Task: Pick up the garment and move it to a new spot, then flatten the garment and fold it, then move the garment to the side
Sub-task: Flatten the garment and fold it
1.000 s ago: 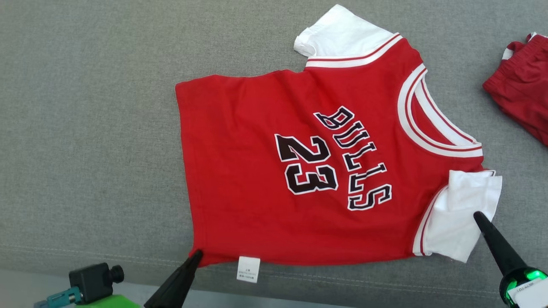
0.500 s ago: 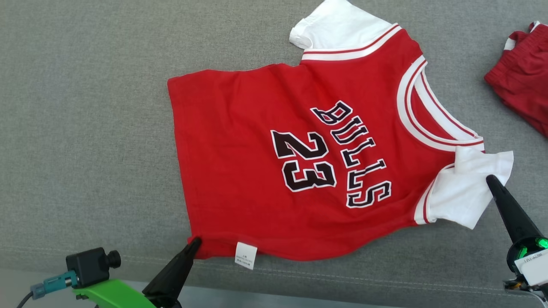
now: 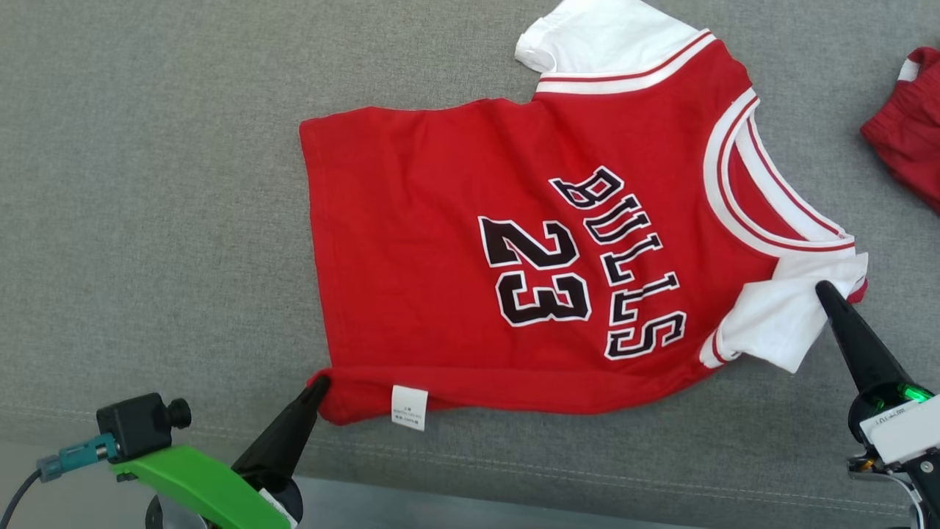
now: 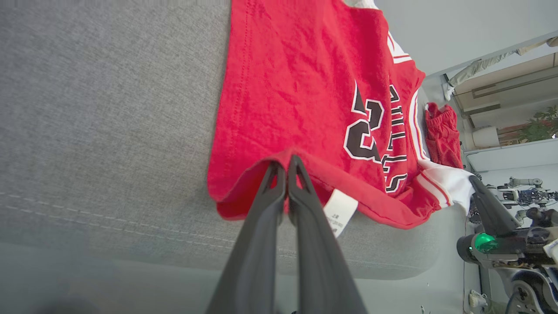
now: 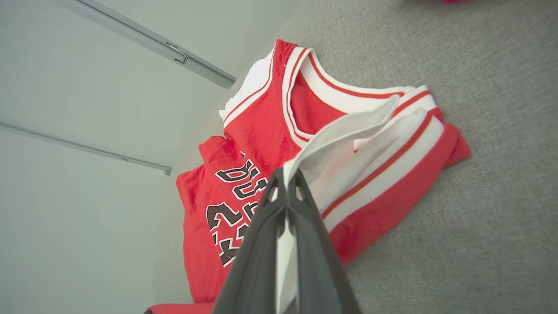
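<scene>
The garment (image 3: 455, 242) is a red jersey with white sleeves and "BULLS 23" in black, lying face up on a grey cushion (image 3: 147, 184), collar toward the right. My left gripper (image 3: 317, 382) is shut on the near hem corner, which is lifted and curled over (image 4: 261, 174). My right gripper (image 3: 821, 288) is shut on the near white sleeve (image 5: 348, 135), raised off the cushion. The near side edge of the jersey (image 3: 514, 393) is rolling up along the line between both grippers. A white care label (image 3: 409, 408) hangs from the near side edge.
Another red garment (image 3: 907, 136) lies at the cushion's far right edge. The cushion's front seam (image 3: 587, 477) runs just below the jersey, with a grey ledge beyond it. Open grey fabric stretches to the left.
Both grippers have moved up the view, pulling the jersey's near edge off the cushion and over itself; the white sleeve has folded inward. The camera has shifted slightly too.
</scene>
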{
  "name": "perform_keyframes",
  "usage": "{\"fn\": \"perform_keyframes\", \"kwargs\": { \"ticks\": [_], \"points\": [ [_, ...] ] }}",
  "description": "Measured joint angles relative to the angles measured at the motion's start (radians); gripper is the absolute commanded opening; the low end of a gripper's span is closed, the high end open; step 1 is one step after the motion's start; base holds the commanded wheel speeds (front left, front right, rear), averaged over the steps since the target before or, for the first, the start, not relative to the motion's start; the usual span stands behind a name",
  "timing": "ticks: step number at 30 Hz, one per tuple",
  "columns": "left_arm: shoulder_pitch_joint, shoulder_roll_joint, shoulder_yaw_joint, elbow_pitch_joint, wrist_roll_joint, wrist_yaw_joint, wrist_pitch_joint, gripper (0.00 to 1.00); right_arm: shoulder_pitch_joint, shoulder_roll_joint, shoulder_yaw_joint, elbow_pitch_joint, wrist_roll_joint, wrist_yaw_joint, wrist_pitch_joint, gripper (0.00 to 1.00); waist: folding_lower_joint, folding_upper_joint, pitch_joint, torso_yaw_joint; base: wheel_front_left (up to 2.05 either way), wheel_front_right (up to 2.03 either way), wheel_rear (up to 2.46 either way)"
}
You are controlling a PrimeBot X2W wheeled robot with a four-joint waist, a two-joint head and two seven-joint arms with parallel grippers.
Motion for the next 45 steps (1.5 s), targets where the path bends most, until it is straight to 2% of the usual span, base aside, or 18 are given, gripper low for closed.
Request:
{"fn": "perform_keyframes", "kwargs": {
  "ticks": [9, 26, 45],
  "points": [
    [-0.047, 0.000, -0.010, 0.022, -0.004, 0.000, 0.026, 0.00, -0.065, -0.016, -0.020, 0.024, -0.030, -0.024, 0.004, 0.00, 0.0000, 0.0000, 0.024, 0.003, 0.00, 0.00, 0.00],
    [-0.102, -0.007, -0.021, 0.082, -0.004, 0.000, 0.039, 0.00, -0.148, -0.021, -0.015, 0.089, -0.091, -0.033, 0.013, 0.00, 0.0000, 0.0000, 0.061, 0.024, 0.00, 0.00, 0.00],
    [-0.165, -0.016, -0.026, 0.104, -0.002, 0.000, 0.039, 0.02, -0.238, 0.011, 0.013, 0.129, -0.150, -0.040, -0.002, 0.00, 0.0000, 0.0000, 0.097, 0.018, 0.00, 0.00, 0.00]
  ]
}}
